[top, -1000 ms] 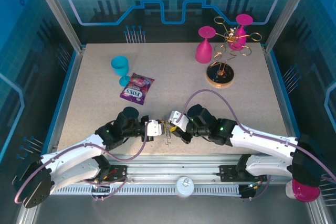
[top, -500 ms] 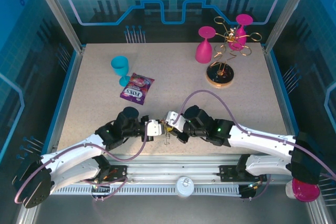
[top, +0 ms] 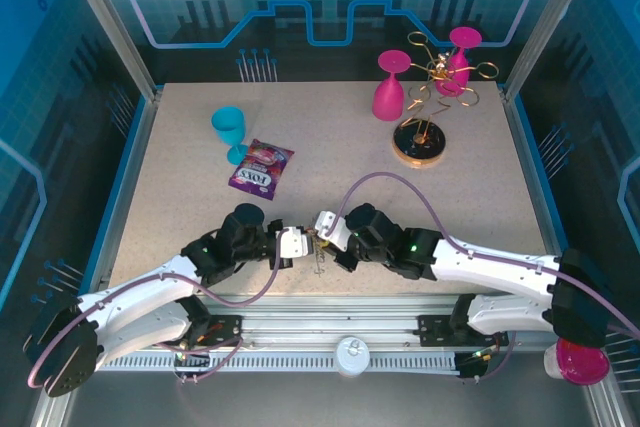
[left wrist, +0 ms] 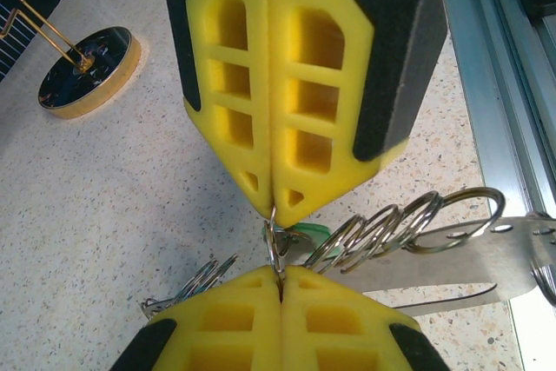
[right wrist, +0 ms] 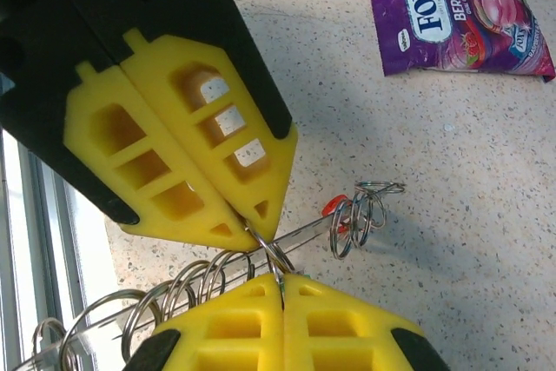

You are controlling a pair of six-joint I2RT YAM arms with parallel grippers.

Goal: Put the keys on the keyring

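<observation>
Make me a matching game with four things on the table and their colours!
Things:
1. cup
2. snack packet
3. upside-down glass standing on the table
4. wire rack

Colours:
A. gold
B. turquoise
C. pink
D. purple

Right pairs: 1-B, 2-D, 3-C, 4-A

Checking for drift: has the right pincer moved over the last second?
Yes. Right pincer edged slightly left, farther from the gold rack base.
</observation>
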